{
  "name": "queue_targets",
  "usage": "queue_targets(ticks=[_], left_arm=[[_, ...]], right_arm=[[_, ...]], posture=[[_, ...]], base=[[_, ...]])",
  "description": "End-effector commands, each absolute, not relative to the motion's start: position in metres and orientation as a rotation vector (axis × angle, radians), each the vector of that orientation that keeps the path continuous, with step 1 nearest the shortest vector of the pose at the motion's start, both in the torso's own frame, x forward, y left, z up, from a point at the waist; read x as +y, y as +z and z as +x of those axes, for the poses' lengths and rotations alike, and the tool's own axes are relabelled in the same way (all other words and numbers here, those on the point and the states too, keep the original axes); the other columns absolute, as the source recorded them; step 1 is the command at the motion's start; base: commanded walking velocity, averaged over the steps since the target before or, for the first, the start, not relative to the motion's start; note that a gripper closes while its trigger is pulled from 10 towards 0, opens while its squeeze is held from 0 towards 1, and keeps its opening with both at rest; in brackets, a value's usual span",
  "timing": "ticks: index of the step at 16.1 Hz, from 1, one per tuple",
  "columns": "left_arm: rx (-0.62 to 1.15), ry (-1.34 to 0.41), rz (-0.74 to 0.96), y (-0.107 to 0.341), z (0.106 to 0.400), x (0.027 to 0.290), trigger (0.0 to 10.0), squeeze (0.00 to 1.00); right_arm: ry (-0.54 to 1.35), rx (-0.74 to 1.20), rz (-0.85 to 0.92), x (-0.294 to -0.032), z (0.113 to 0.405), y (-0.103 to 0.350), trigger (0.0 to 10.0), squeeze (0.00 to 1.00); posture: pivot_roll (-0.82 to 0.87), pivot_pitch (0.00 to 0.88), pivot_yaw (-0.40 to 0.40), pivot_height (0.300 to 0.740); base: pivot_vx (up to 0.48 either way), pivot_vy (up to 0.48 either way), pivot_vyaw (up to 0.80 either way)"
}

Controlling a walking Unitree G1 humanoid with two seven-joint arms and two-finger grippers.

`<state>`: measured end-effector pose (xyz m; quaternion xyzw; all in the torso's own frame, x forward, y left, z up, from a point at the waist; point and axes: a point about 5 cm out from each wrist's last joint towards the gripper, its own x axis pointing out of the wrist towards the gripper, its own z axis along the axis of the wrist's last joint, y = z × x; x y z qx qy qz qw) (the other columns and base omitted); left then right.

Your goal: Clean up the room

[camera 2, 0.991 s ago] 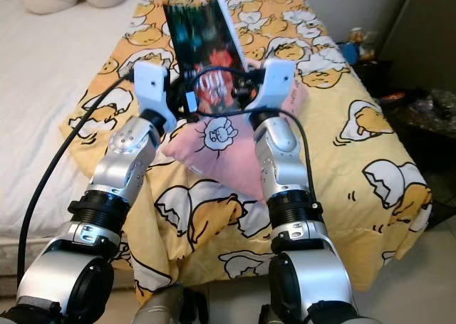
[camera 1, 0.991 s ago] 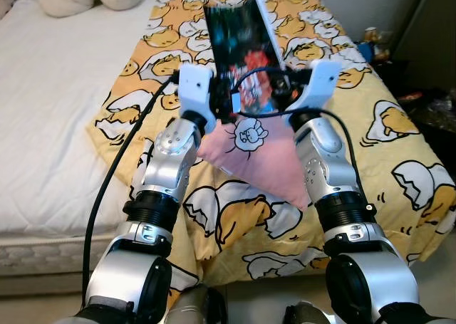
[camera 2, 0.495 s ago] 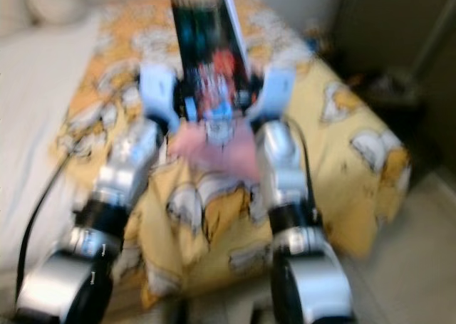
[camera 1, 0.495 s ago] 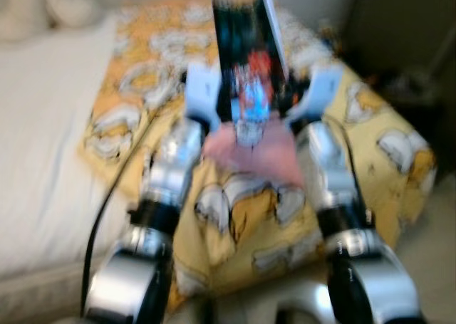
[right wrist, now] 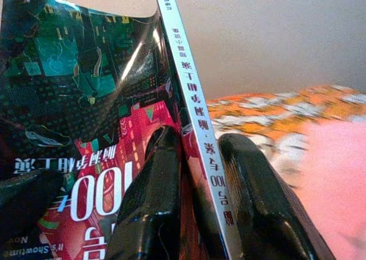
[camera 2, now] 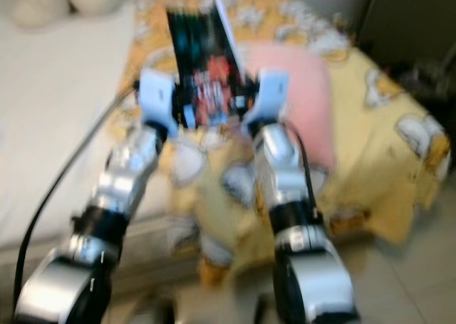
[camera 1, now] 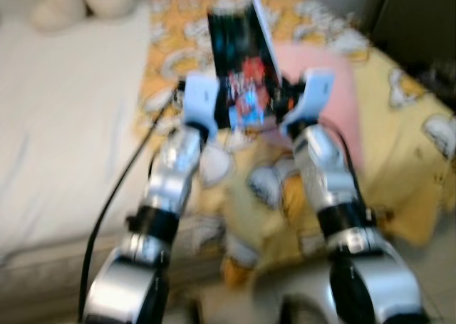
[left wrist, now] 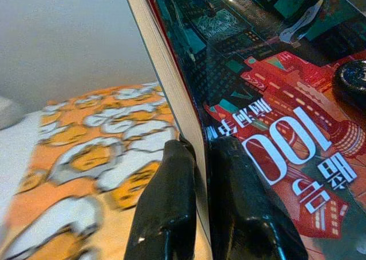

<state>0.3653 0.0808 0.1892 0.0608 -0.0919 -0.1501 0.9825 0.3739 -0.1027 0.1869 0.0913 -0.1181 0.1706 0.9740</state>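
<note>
Book [camera 1: 242,71] held upright above the yellow patterned bedspread [camera 1: 399,146], pink pillow [camera 1: 335,89] just beyond. Left gripper [left wrist: 197,208] and right gripper [right wrist: 197,203] each pinch an edge, fingers closed. Cover reads "100"; spine lettering readable.

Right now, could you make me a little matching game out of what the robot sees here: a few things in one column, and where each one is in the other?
Things:
1. glossy dark book with a red and teal cover
2. soft pink pillow
3. yellow egg-print blanket
4. left claw

Places:
A. spread over the bed
B. clamped on the book's page edge
C. held up between both claws
D. lying on the blanket, beside the right arm

Pairs: 1-C, 2-D, 3-A, 4-B. The right claw grips the book's spine.
</note>
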Motion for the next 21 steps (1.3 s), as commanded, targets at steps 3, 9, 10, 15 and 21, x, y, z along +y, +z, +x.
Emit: queue_targets(ticks=[3,9,10,15,21], left_arm=[[-0.224,-0.043,0.132,0.202,0.369,0.131,10.0,0.00],[-0.191,-0.001,0.135,0.194,0.368,0.133,10.0,0.00],[-0.189,-0.002,0.144,0.195,0.368,0.135,10.0,0.00],[-0.160,0.031,0.200,0.190,0.371,0.155,10.0,0.00],[-0.198,-0.036,0.236,0.196,0.374,0.145,10.0,0.00]], right_arm=[[0.295,-0.193,0.200,-0.114,0.376,0.177,0.0,0.00],[0.302,-0.182,0.209,-0.116,0.378,0.175,0.0,0.00],[0.300,-0.181,0.203,-0.116,0.378,0.174,0.0,0.00],[0.071,-0.192,0.022,-0.147,0.370,0.160,10.0,0.00],[0.085,-0.210,0.021,-0.137,0.368,0.161,10.0,0.00]], posture=[[-0.09,0.000,0.043,0.700],[-0.09,0.000,0.038,0.700],[-0.08,0.000,0.038,0.700],[-0.09,0.000,0.041,0.700],[-0.10,0.000,0.045,0.700]], base=[[0.000,0.480,0.66],[0.000,0.480,0.64],[0.000,0.480,0.64],[0.000,0.192,0.13],[0.000,0.000,0.00]])
